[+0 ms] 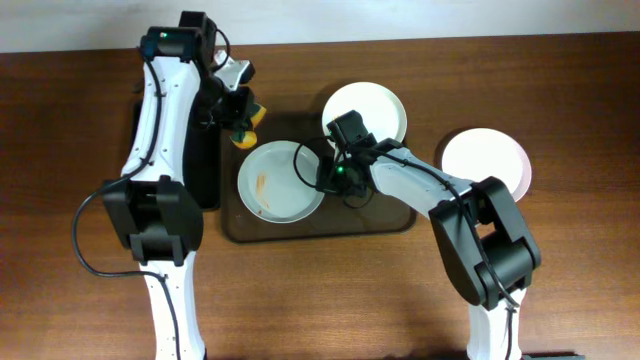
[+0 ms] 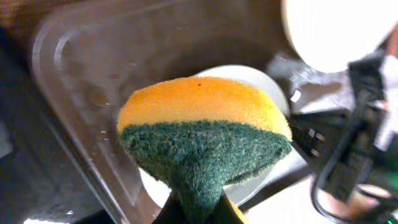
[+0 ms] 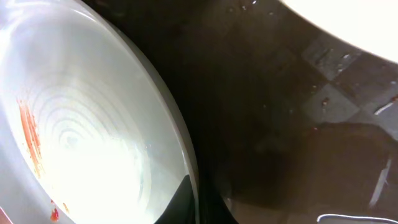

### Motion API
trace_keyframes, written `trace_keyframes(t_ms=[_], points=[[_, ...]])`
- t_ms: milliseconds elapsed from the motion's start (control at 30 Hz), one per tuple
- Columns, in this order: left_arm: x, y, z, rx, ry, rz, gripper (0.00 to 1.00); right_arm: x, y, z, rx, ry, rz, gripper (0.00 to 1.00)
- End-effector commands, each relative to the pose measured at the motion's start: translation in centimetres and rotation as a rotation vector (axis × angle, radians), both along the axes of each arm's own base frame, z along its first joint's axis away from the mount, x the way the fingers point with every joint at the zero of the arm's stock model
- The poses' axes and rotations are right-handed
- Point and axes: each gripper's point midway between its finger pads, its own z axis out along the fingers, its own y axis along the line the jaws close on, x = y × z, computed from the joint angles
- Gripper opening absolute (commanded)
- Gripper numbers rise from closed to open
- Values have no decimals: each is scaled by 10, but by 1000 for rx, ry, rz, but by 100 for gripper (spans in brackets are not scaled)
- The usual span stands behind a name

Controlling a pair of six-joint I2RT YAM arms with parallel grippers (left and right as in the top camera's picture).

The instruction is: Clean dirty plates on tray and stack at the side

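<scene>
The dark brown tray [image 1: 385, 218] holds a pale blue-grey plate [image 1: 281, 180] with an orange smear at its left and a white plate [image 1: 365, 112] at its back right corner. A second white plate [image 1: 485, 160] lies on the table right of the tray. My left gripper [image 1: 240, 112] is shut on a yellow and green sponge [image 1: 246, 126] above the tray's back left corner; the sponge [image 2: 205, 124] fills the middle of the left wrist view. My right gripper [image 1: 322, 172] is shut on the blue-grey plate's right rim, and its jaws [image 3: 196, 199] straddle that rim [image 3: 180, 143].
A narrow black tray [image 1: 205, 165] lies left of the brown tray, under my left arm. The brown tray's floor [image 3: 280, 124] is partly hidden by my right gripper between the two plates. My right arm [image 2: 354, 143] reaches in from the right.
</scene>
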Motion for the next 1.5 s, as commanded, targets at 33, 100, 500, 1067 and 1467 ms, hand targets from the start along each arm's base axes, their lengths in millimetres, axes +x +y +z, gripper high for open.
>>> trace_keyframes(t_ms=[33, 100, 500, 1067, 1467], points=[[-21, -7, -13, -94, 83, -60, 1, -5, 5, -11, 1, 30, 5, 4], [-33, -8, -31, -89, 150, -56, 1, -4, 5, -11, 2, 27, 4, 4], [-57, 14, -118, 273, 274, 136, 1, -2, 6, -10, 6, 20, 4, 4], [-140, -40, -162, 114, 464, -107, 1, -1, 7, -10, 9, 14, 4, 4], [-68, -27, -185, 216, 201, 104, 1, -1, 7, -10, 8, 14, 4, 4]])
